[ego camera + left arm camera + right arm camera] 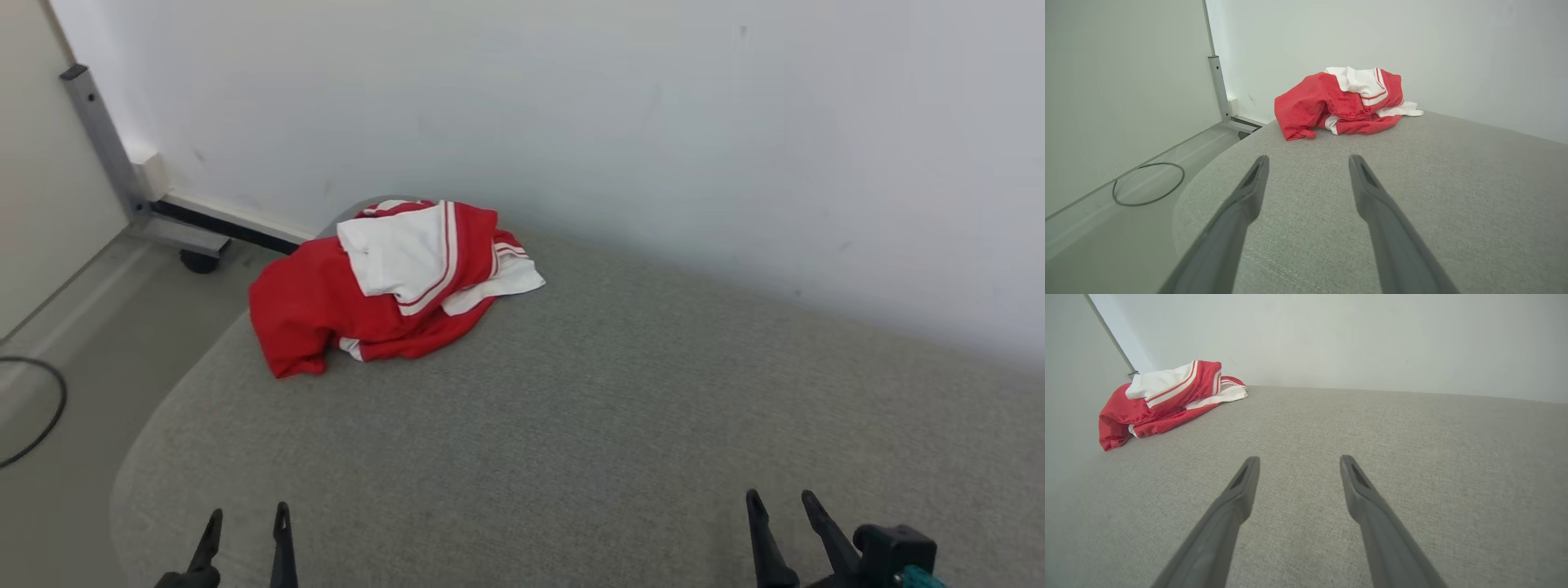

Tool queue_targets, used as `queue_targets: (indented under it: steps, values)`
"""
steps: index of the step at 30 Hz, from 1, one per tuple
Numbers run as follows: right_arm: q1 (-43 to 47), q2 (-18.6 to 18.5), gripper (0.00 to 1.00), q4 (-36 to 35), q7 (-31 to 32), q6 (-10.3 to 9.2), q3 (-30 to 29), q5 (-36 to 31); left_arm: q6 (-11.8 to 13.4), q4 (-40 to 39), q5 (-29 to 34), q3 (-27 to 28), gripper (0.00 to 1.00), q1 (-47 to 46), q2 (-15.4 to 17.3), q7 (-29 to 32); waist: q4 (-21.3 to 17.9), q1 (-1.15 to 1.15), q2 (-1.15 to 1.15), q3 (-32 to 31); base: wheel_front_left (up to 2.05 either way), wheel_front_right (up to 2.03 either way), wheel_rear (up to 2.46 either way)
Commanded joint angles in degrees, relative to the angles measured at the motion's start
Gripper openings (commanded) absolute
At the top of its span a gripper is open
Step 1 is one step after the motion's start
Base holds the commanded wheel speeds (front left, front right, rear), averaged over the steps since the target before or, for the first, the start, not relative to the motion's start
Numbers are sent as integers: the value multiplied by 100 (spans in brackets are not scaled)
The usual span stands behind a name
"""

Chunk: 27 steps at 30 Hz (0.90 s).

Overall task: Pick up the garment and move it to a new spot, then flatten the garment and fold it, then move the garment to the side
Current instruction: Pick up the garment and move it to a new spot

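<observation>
A crumpled red and white garment (384, 282) lies in a heap at the far left corner of the grey fabric surface (571, 425), close to the wall. The same garment (1345, 102) sits ahead of my left fingers, and the garment (1167, 398) appears at the upper left of the right wrist view. My left gripper (248, 514) is at the near left edge, open and empty. At the near right, my right gripper (780, 496) is open and empty too. Both are well short of the garment.
A white wall (653, 122) runs along the far side of the surface. On the left, a grey metal frame on a caster (200, 260) stands on the floor, and a black cable (37, 416) loops there. The surface's rounded left edge drops to the floor.
</observation>
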Motion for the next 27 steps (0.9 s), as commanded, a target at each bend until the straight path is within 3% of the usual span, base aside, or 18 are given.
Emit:
queue_targets:
  steps: [1, 16, 21, 26, 27]
  values:
    - [-146, -1, 100, 34, -33, -12, 74, -25, 59, -85, -89, 60, 100, 95, 28, -17, 394, 0, 0, 128, 0, 0, 0]
    - [-507, -1, 100, 351, -100, -12, 352, -66, 217, -405, -185, 147, 100, 293, 40, 28, 515, 0, 0, 295, 0, 0, 0]
    - [-412, -2, 100, 336, -57, -12, 303, -126, 32, -192, -306, 40, 100, -197, 70, 380, 514, 0, 0, 308, 0, 0, 0]
    - [-279, -1, 100, 150, 68, -12, 216, -263, -327, 580, -511, -174, 100, -1372, 49, 1296, 538, 0, 0, 374, 0, 0, 0]
    - [-283, -2, 100, -71, 228, -12, 234, -396, -462, 965, -624, -201, 100, -1984, 20, 1649, 459, 0, 0, 585, 0, 0, 0]
